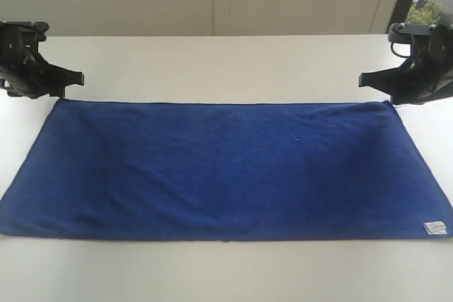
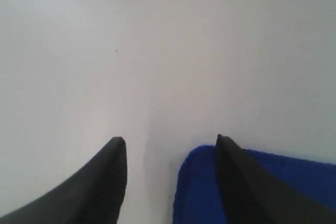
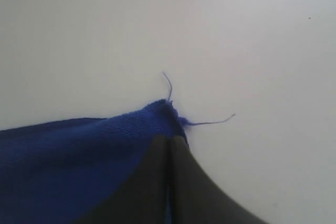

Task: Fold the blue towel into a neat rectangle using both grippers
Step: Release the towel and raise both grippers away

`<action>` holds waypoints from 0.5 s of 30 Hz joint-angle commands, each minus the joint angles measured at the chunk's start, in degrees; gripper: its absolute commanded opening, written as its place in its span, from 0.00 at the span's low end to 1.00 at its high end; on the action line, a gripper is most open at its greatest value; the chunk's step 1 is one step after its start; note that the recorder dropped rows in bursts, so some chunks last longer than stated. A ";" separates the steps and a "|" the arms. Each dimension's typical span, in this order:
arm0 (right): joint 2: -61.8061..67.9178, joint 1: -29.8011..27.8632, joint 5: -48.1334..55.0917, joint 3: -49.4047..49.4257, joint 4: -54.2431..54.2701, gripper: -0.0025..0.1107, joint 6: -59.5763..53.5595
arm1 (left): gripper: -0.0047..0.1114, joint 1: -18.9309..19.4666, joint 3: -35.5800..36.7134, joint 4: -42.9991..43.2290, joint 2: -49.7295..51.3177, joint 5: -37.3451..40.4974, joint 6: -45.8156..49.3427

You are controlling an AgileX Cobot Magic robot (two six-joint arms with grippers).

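Blue towel [image 1: 219, 167] is laid flat and unfolded across the white table [image 1: 212, 61], its white label [image 1: 434, 228] at the lower right corner. The left gripper [image 2: 170, 138] is half open and closing at the upper left corner, one finger over cloth. The right gripper [image 3: 169, 140] is pressed together at the upper right corner; whether cloth is pinched cannot be told.
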 commanded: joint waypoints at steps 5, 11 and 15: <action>-6.78 0.00 8.11 0.17 -0.26 0.02 -0.58 | 0.52 0.01 0.28 -0.34 -8.50 15.45 0.90; -14.32 0.00 10.65 7.40 2.47 0.02 -0.43 | 0.39 -0.09 0.28 -1.61 -14.48 31.51 3.75; -21.16 0.00 12.54 12.68 2.71 0.02 -0.57 | 0.09 -0.09 0.81 -7.58 -18.74 39.01 10.28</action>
